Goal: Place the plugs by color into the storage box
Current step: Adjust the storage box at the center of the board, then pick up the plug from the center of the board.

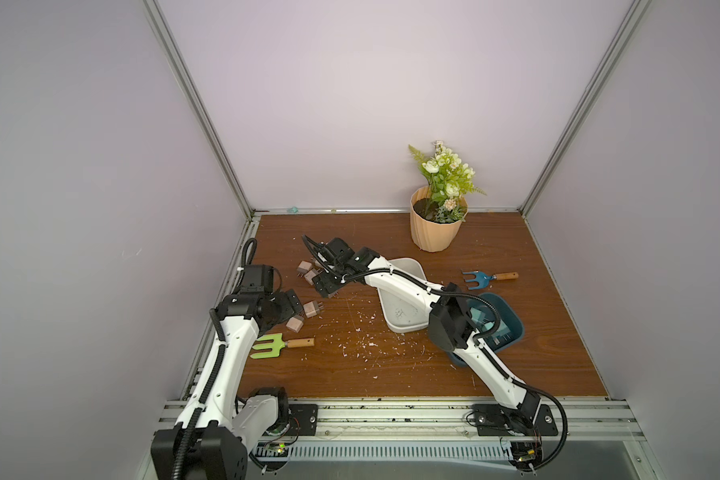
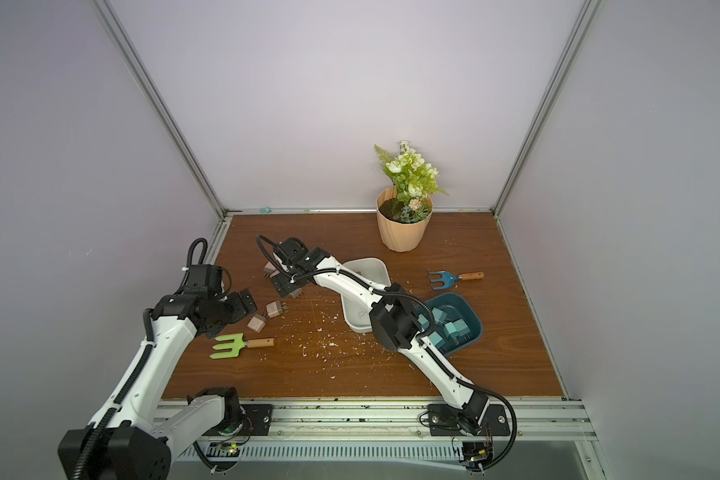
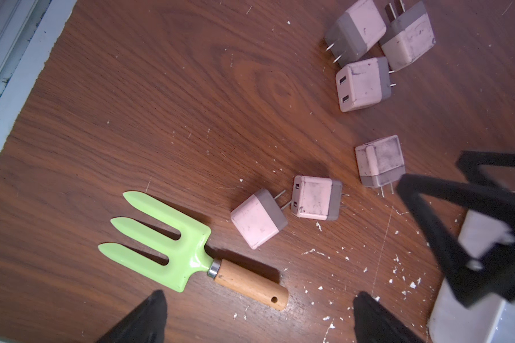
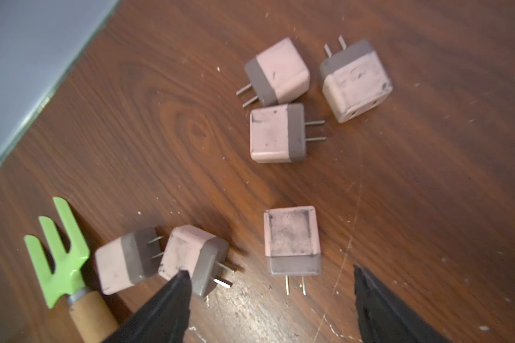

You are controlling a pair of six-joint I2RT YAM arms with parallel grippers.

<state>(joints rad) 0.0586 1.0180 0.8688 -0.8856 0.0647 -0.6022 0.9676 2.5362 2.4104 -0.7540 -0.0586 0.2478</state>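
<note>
Several tan plugs lie loose on the wooden table: a cluster of three (image 4: pixel 277 133), a pair (image 1: pixel 312 309) beside the left gripper, and a single plug (image 4: pixel 292 237). My right gripper (image 4: pixel 271 274) hovers open just above that single plug, whose prongs point back between the fingers. It also shows in a top view, as the right gripper (image 1: pixel 324 286). My left gripper (image 3: pixel 259 304) is open and empty over the green fork's handle. The storage box is two tubs: a white tub (image 1: pixel 408 262) and a teal tub (image 2: pixel 474 318) holding teal plugs (image 2: pixel 454 330).
A green garden fork (image 1: pixel 281 344) lies near the left arm and a blue fork (image 1: pixel 489 278) at the right. A potted flower (image 1: pixel 435 228) stands at the back. White flecks (image 1: pixel 362 345) litter the middle of the table. The right arm crosses over both tubs.
</note>
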